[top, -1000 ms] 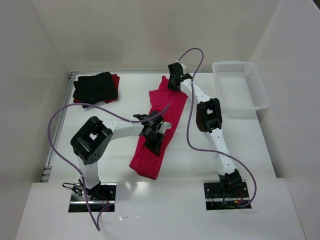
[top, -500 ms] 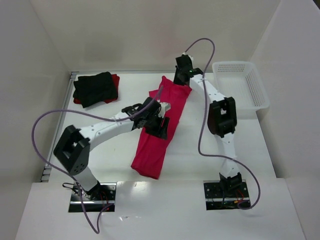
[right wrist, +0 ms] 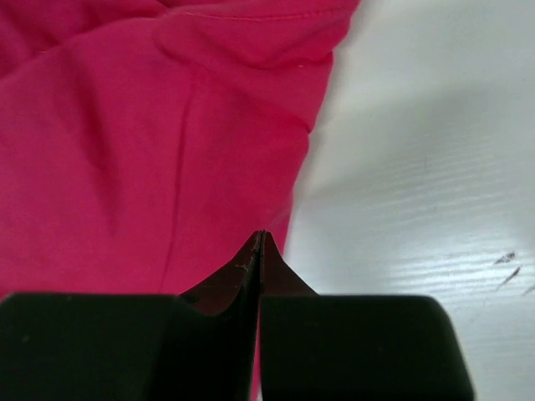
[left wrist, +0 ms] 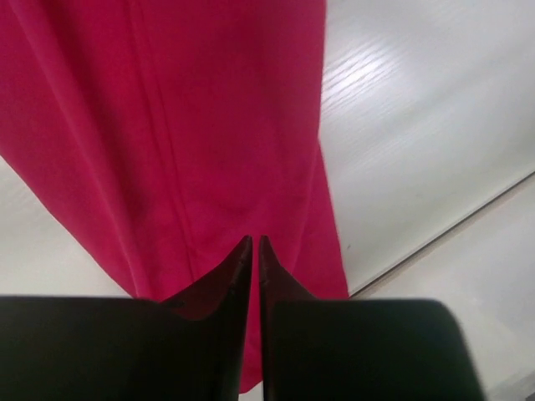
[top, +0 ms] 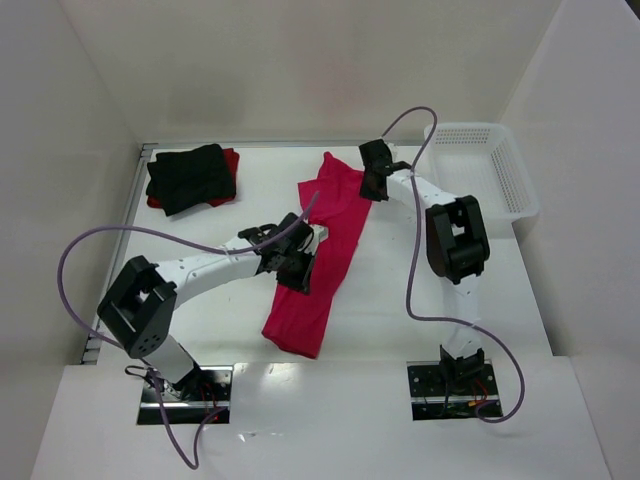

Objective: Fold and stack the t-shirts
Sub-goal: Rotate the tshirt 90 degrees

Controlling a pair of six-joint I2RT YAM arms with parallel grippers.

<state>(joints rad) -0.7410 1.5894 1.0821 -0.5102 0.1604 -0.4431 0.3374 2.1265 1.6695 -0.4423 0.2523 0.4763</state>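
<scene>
**Pink shirt lying stretched mid-tabletop**

The pink shirt is lying as a long narrow strip across the tabletop, running from 1 o'clock down to 7 o'clock. The left hand is hovering over its middle, fingers nearly together, holding nothing. The right hand is pressing its fingers together at the shirt's 1 o'clock edge; whether it is pinching cloth I cannot tell. The black shirt is sitting folded on the red shirt at 10 o'clock. The basket is standing at 2 o'clock.
</scene>
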